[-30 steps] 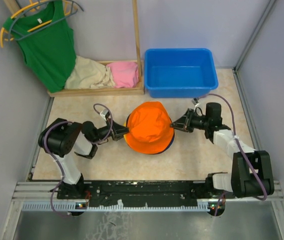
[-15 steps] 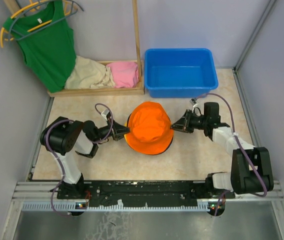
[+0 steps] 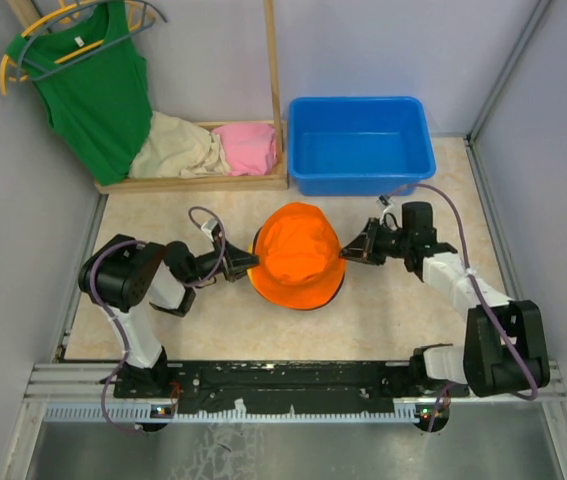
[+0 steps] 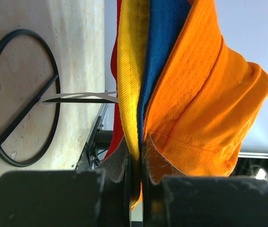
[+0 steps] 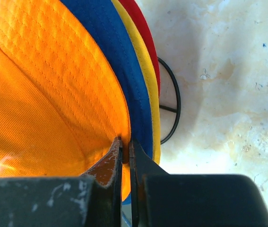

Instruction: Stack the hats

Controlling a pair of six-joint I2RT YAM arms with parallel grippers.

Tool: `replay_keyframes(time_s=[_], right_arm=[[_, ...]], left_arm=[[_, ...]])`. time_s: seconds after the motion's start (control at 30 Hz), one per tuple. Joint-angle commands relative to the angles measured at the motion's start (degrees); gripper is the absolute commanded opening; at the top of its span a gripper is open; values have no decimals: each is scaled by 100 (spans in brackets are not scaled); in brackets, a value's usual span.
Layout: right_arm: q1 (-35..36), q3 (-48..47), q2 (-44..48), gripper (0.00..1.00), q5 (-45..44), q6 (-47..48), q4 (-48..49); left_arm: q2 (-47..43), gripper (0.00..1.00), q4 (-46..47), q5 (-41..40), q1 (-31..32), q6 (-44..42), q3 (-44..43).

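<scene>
Where the top view looked down, the orange hat sat mid-tabletop, crown up, hiding almost all of what lay under it. The left claw met its left brim edge and the right claw its right brim edge, both touching cloth. Jaw gap was unreadable from up there. The blue bin was behind the hat. The green tank top and folded clothes were back left, well apart.

Left wrist view: left claw was down to a narrow slit, pinching brim cloth. The yellow hat brim ran straight into the slit, and orange cloth ran into it too. Layers showed nested: red hat, yellow, blue hat, orange. Couldn't tell if blue was in the pinch too. A black wire ring lay on the tabletop beside the red brim.

Right wrist view: right claw was all but fully closed, with the orange brim edge in the slit. Blue, yellow and red brims passed outside it. The ring was partly hidden under the red brim.
</scene>
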State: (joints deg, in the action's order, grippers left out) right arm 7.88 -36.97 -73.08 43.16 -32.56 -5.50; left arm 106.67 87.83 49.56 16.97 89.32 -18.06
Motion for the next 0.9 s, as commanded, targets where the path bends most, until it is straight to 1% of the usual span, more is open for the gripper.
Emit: replay_keyframes(time_s=[0.0, 0.13, 0.17, 0.2, 0.27, 0.3, 0.33, 0.47, 0.57, 0.63, 0.7, 0.73, 0.87], right_arm=[[-13, -176, 39, 0, -1245, 471, -1073], [-6, -390, 263, 0, -1351, 492, -1336], [-10, -432, 308, 0, -1371, 490, -1393], [-6, -466, 363, 0, -1391, 468, -1428], [-6, -534, 457, 0, -1412, 437, -1506], [-7, -571, 490, 0, -1427, 427, -1551], [-8, -611, 533, 0, -1449, 430, -1599], [-4, -688, 588, 0, -1476, 421, -1717], [27, -689, 591, 0, -1467, 376, -1696], [110, -715, 587, 0, -1495, 335, -1683], [183, -759, 590, 9, -1525, 286, -1663], [210, -781, 593, 11, -1549, 260, -1652], [256, -886, 618, 12, -1530, 173, -1599]], left_arm=[[286, 8, -127, -194, -125, -463, 103], [282, 10, 131, -264, -140, -307, 138], [206, 14, 73, -281, -162, -348, 175], [125, 22, -19, -307, -178, -390, 213], [-91, 24, -162, -318, -221, -469, 277], [-178, 27, -238, -323, -240, -502, 297], [-257, 33, -304, -335, -265, -525, 315], [-461, 37, -445, -344, -402, -590, 394], [-647, 38, -452, -339, -578, -564, 545], [-799, 41, -540, -253, -718, -622, 643], [-966, 41, -649, -176, -881, -677, 743], [-1031, 41, -679, -149, -974, -697, 803], [-1257, 40, -868, -4, -1193, -793, 905]])
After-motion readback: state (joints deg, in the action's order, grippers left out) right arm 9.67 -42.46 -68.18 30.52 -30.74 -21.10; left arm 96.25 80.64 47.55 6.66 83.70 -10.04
